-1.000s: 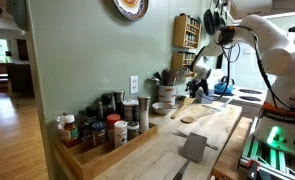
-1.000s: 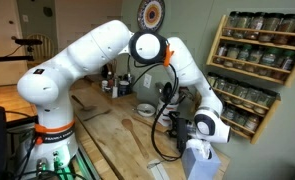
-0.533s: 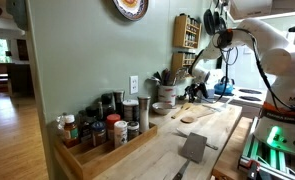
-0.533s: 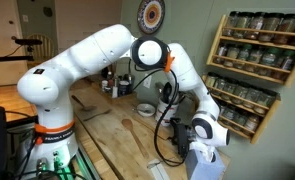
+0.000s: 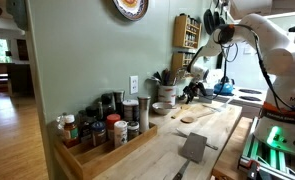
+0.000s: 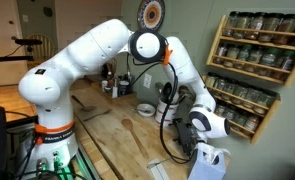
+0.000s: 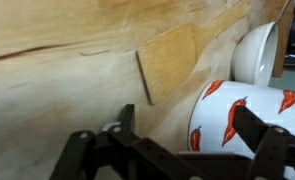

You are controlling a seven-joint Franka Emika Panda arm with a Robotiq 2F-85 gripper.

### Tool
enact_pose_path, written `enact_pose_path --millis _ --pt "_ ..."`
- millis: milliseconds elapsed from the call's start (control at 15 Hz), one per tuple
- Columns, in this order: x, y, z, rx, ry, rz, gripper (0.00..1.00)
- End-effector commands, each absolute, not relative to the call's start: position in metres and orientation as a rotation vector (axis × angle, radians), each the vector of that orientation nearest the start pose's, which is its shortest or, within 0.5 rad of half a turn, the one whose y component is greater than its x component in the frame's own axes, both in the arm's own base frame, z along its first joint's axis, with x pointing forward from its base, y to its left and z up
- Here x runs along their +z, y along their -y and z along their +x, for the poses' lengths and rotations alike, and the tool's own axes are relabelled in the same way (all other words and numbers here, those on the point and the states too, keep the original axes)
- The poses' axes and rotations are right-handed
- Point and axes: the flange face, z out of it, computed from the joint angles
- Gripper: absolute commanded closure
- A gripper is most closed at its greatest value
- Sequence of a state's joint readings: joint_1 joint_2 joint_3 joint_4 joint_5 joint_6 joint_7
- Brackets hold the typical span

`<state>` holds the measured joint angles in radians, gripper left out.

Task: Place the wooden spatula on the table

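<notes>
In the wrist view the wooden spatula [image 7: 168,62] lies flat on the table [image 7: 57,70]; I see its square-ended blade, and its handle end runs up past a white bowl, clear of a white crock with red chilli prints [image 7: 237,112]. My gripper [image 7: 190,126] is open and empty, a finger on each side of the picture. It hangs over the counter beside the crock, apart from the spatula. In both exterior views the gripper [image 5: 194,90] [image 6: 173,132] is low over the table [image 5: 212,135] [image 6: 107,135], by the crock [image 6: 210,160]. A pale wooden utensil [image 5: 192,115] lies near the gripper; I cannot tell which one.
A white bowl [image 7: 257,50] stands beyond the crock. A round-headed wooden spoon [image 6: 130,130] and a grey metal scraper [image 5: 194,148] lie on the counter. A tray of spice jars [image 5: 97,135] stands by the wall, and a spice rack [image 6: 262,70] hangs above.
The gripper has shifted a little along the counter toward the crock. It stays open. The wooden spatula's blade end has come down flat on the table.
</notes>
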<state>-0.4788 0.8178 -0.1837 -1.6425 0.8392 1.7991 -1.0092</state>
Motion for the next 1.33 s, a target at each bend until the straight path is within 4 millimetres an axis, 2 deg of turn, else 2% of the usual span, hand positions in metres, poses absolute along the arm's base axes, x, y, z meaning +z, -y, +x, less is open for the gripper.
enact_pose_path --millis 0,200,467,800,1067,1267 --pt "0.146 0.307 0.513 -0.116 -0.093 -2.486 0.0" --pt "0.166 0.286 0.496 -0.135 -0.085 -2.575 0.0" --pt "0.202 0.26 0.461 -0.111 -0.061 -2.658 0.0" --pt "0.246 0.245 0.418 -0.08 -0.013 -2.715 0.0" --pt "0.294 0.222 0.383 -0.09 -0.051 -2.764 0.0" --pt "0.333 0.205 0.368 -0.123 -0.124 -2.811 0.0"
